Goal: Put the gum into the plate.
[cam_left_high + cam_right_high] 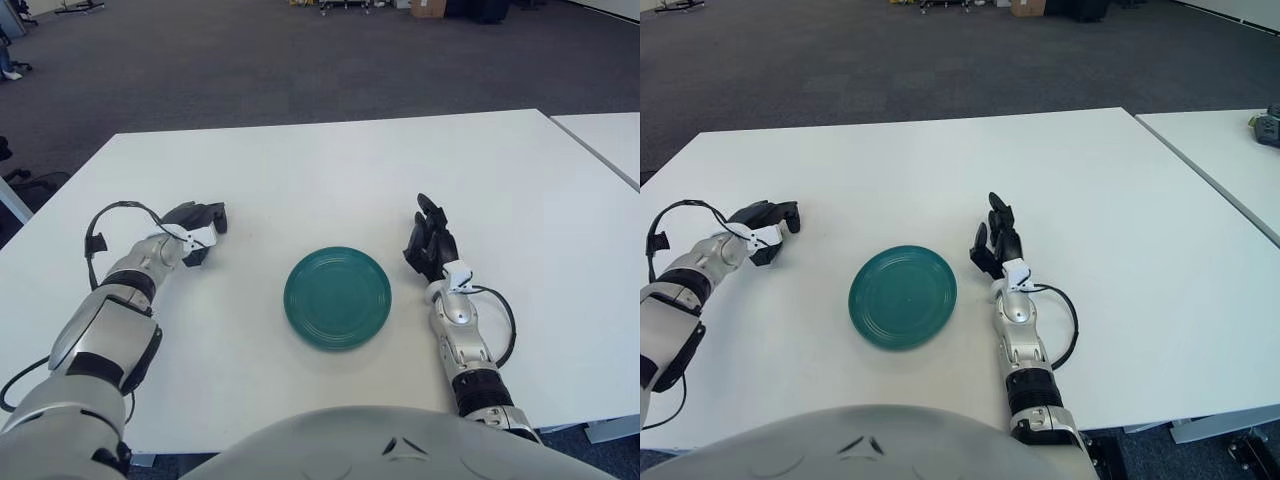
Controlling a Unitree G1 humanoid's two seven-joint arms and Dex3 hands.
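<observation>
Gum is nowhere to be seen on the white table [330, 170], so its place cannot be told from either view. It may be hidden under or within the left hand [196, 222], which shows well to the left of the green plate [337, 297], low over the table with its dark fingers [212, 213] curled forward. Whether those fingers enclose anything cannot be told; nothing shows between them. The right hand [430, 240] shows just to the right of the plate, fingers pointing away from the robot and loosely spread, holding nothing.

The plate sits between the two hands, near the front edge of the table, and it is bare: no gum lies in it, so the task is not yet done.

As a judgement only: a pack or stick of gum would be light and small, fairly stiff if boxed, with a smooth wrapper that could slip between hard fingers. It would call for a gentle pinch across its narrow sides instead of a squeeze on its flat faces, and a low release over the middle of the plate so it does not skid off the shallow rim.
</observation>
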